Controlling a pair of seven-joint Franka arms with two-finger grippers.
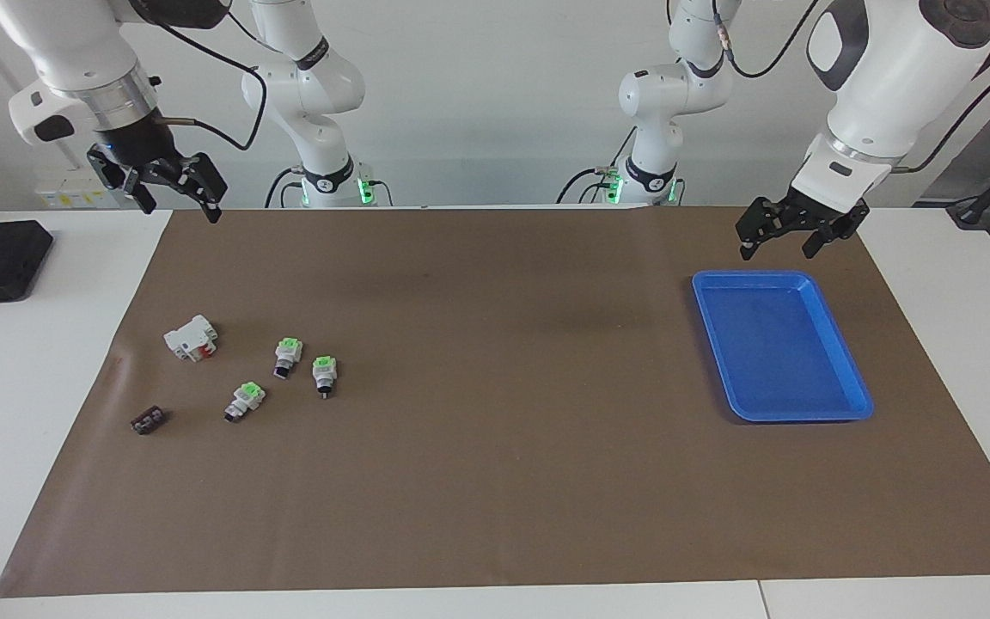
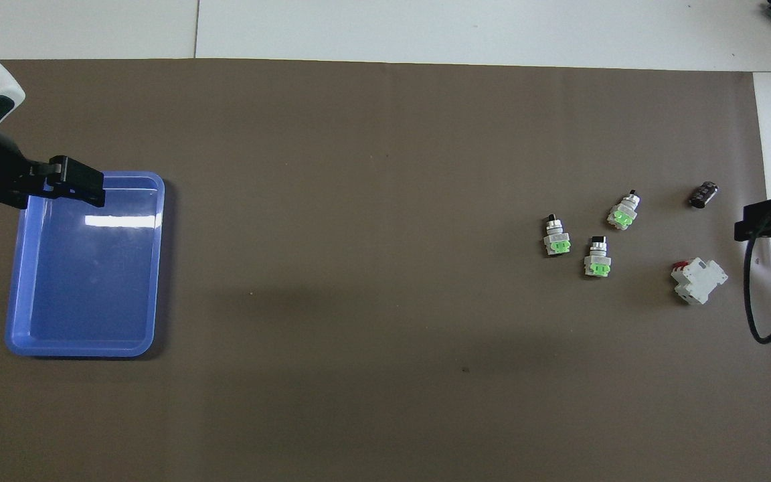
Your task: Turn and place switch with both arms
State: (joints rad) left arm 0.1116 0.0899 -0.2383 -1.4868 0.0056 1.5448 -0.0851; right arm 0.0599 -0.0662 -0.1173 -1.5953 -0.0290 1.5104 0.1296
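1. Nearest the robots, the right gripper [image 1: 175, 191] hung in the air over the counter [image 1: 495, 481] edge at the right arm's end, its jaws spread and holding nothing. The left gripper [image 1: 777, 241] hung over the near rim of the blue tray [image 1: 839, 344], jaws likewise spread and empty.

2. We took the white block with the red part [image 1: 192, 337] as our landmark. It lay on the brown mat, under and a little farther out than the right gripper.

3. Beside the block, toward the left arm's end, lay two switches: one switch [image 1: 287, 356] close to the block and a second [image 1: 324, 374] just beside that one. Both showed green faces up, with black knobs pointing away from the robots.

4. Farther out than the block lay the third switch [image 1: 245, 401], green up, its long axis slanted, knob pointing away from the robots and toward the right arm's end.

5. Farthest out from the block lay a small dark piece [image 1: 148, 419].

6. We judged nothing of the task done yet: the tray was empty and all three switches sat well apart from it. The right arm was much nearer to them, so its jaws would have to come down and out from the robots, closing across a switch's short width.
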